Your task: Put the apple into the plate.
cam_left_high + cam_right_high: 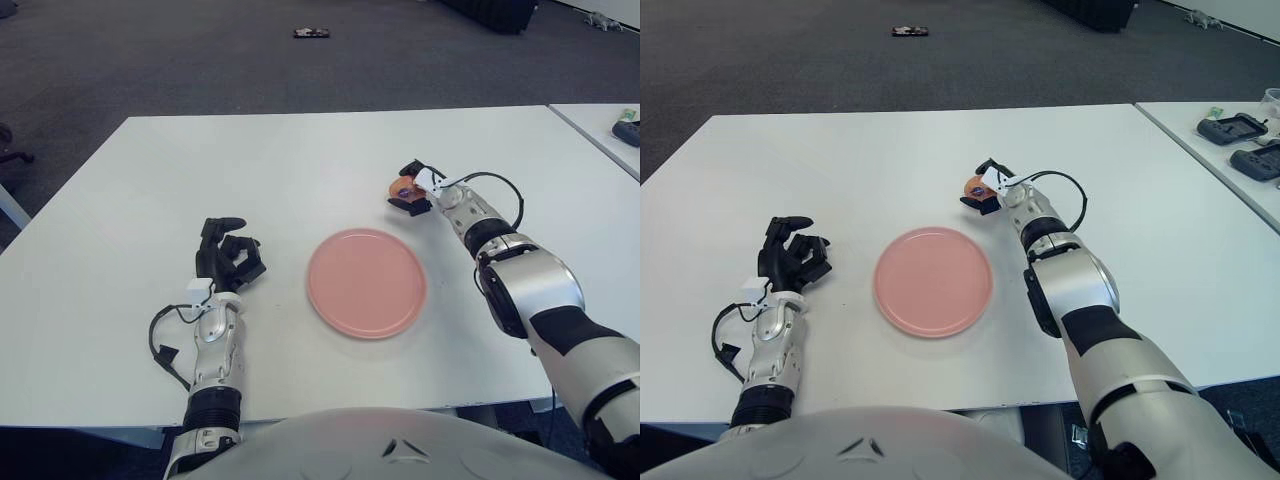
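Nope, no readable text anywhere here. Just a small dark sticker on the apple, too small to read; no brand marks, numbers or signs that I can make out on anything in either view.
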You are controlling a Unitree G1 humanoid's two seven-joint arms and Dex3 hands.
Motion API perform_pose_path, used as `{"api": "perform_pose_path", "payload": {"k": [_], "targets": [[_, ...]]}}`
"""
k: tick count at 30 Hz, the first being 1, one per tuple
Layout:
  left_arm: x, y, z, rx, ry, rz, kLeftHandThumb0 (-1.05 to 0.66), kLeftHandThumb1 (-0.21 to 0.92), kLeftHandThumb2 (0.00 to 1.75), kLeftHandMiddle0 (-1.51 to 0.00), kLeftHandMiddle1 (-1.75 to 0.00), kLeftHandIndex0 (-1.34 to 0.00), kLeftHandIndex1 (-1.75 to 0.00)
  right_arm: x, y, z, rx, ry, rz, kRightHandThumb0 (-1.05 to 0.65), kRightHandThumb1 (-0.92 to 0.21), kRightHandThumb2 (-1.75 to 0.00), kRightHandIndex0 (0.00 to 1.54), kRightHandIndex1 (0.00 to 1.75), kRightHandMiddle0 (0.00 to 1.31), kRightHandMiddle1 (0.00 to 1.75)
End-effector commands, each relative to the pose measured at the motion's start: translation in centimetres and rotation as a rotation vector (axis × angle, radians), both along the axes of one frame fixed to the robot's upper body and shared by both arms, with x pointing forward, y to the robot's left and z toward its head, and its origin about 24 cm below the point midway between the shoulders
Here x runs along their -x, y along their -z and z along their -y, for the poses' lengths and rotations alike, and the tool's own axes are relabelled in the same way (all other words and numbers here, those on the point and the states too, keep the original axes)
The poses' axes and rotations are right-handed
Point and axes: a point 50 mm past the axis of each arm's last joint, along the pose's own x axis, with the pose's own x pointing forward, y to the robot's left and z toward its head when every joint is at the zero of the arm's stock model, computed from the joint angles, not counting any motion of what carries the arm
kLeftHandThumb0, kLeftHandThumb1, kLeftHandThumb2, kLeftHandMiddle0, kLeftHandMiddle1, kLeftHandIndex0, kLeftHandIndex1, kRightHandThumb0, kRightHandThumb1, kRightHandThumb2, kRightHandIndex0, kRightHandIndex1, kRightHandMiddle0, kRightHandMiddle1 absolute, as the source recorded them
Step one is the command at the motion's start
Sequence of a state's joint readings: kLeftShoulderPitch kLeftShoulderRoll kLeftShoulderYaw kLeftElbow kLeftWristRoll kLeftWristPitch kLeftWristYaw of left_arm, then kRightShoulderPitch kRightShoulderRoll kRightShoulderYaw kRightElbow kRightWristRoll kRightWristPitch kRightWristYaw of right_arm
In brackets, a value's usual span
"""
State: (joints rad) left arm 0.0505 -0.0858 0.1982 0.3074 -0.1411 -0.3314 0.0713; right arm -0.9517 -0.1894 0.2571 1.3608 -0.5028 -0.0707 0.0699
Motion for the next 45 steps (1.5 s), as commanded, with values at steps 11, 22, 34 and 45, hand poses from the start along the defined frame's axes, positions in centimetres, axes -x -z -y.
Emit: {"api": "perform_pose_path", "payload": {"k": [11,22,34,45], "targets": [[0.9,1.4,-0.2,0.033,-0.017,-0.089,-0.01,0.36,1.26,-0.55,-1.75,-0.41,-1.69,0.7,1.2,0.5,0.137,-0.014,0.011,-0.43,-0.47,-1.12,0.22,1.52,0.47,1.74],[0.9,1.4,-0.2,0.022,-0.011,-0.088,-0.01,0.38,1.25,-0.53,-1.75,-0.39,-1.71,0.4,0.8,0.3,0.059,0.044,0.011,-0.03,-0.23,-1.39,0.63,1.65,0.53,1.75],[0.8,1.4,0.0,0.018,-0.011,-0.081,-0.01,0.35,1.28,-0.56,-1.75,-0.42,-1.69,-0.1,-0.1,-0.1,-0.022,0.058,0.043,0.0,-0.16,-1.44,0.82,1.54,0.51,1.75],[0.8,1.3,0.1,0.017,-0.013,-0.087,-0.01,0.36,1.29,-0.55,-1.75,-0.38,-1.74,-0.2,-0.5,-0.2,-0.049,0.073,0.117,0.0,-0.12,-1.5,0.83,1.59,0.53,1.75]]}}
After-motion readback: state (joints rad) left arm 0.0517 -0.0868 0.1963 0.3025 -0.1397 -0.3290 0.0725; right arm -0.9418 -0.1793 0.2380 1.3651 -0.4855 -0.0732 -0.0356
